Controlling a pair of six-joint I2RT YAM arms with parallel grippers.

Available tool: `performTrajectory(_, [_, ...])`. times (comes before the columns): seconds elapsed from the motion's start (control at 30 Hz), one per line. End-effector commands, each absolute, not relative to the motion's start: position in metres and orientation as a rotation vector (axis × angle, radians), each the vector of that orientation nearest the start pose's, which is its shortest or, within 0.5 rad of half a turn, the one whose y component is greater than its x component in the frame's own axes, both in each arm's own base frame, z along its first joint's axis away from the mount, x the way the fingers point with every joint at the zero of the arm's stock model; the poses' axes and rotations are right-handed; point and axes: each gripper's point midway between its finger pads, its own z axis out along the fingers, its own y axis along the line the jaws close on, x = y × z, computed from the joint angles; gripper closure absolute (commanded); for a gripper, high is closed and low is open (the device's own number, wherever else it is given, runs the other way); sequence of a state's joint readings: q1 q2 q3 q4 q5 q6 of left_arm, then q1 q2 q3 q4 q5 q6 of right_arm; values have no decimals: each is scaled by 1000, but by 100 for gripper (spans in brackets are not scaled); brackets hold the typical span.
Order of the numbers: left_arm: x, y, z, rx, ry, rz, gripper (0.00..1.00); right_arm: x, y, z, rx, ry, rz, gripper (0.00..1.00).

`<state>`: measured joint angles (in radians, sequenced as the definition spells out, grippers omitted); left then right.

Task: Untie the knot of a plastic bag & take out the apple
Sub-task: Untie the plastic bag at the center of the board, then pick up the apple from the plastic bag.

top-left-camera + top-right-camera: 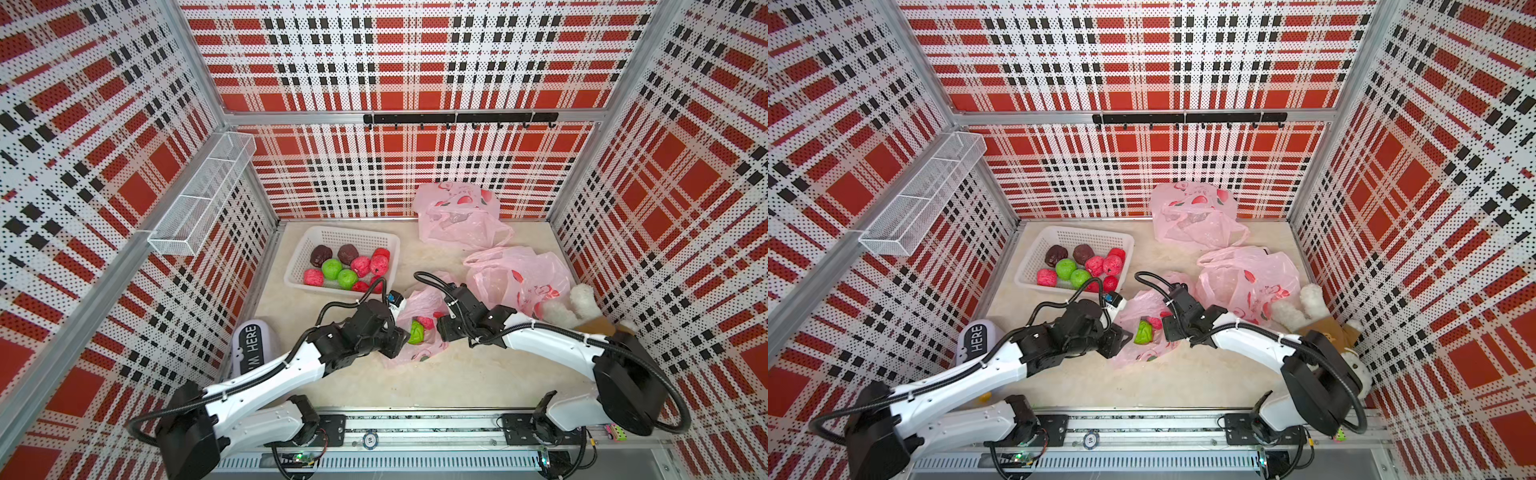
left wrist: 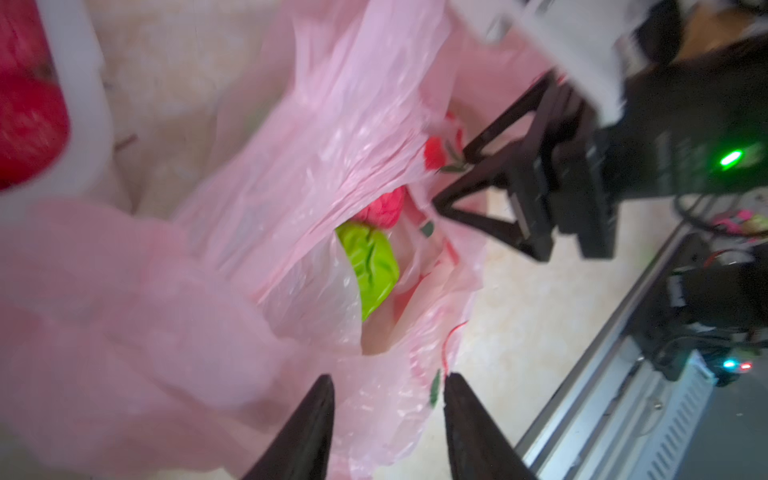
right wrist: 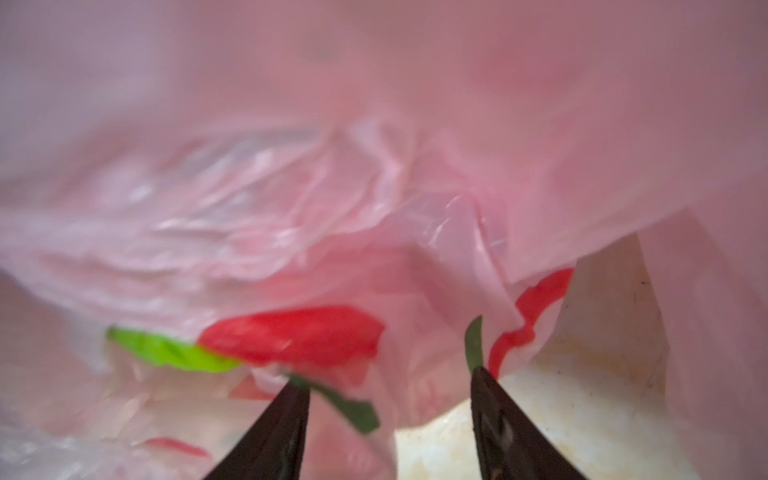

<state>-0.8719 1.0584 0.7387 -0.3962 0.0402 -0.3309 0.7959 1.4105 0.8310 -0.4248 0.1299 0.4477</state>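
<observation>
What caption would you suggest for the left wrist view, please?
Pink bag lies open, green apple and red apple inside, right gripper nearby.

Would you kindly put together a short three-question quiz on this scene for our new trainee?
1. True or false: the pink bag between the left gripper and the right gripper is knotted shut.
2. Beside the red apple inside that bag lies another. Its colour is: A green, B brown, C yellow.
3. How many green apples lie in the white basket?

Key: 1 false, the bag's mouth gapes open. 2 A, the green apple. 3 two.
</observation>
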Motion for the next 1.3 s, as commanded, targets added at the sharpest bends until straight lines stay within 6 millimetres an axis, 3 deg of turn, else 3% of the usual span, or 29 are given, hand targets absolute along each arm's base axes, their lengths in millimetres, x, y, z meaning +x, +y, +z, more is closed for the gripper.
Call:
performTrajectory(0.0, [203, -266, 181, 748, 2215, -651, 59, 256, 236, 117, -314, 2497, 316, 34])
performTrajectory(0.13, [201, -286, 172, 792, 2242, -668, 68, 249, 234, 124, -244, 2500, 372, 32])
performTrajectory(0.27, [209, -306, 153, 786, 2309, -668, 72, 242, 234, 118, -190, 2507, 409, 31])
performTrajectory(0.47, [228, -321, 117, 755, 2409, -577, 74, 239, 258, 98, -123, 2498, 616, 31])
performTrajectory(0.77, [262, -312, 93, 724, 2442, -362, 46, 235, 260, 48, -139, 2608, 539, 35])
performTrajectory(0.87, [267, -305, 86, 705, 2461, -321, 40, 232, 256, 33, -149, 2637, 507, 45])
performTrajectory(1.0, [271, -295, 80, 684, 2475, -250, 33, 229, 250, 17, -152, 2663, 469, 72])
performTrajectory(1.07, [272, -290, 78, 686, 2475, -214, 32, 228, 250, 13, -157, 2671, 464, 82])
performTrajectory(1.27, [280, -269, 73, 712, 2481, -38, 25, 229, 252, 16, -182, 2659, 472, 90])
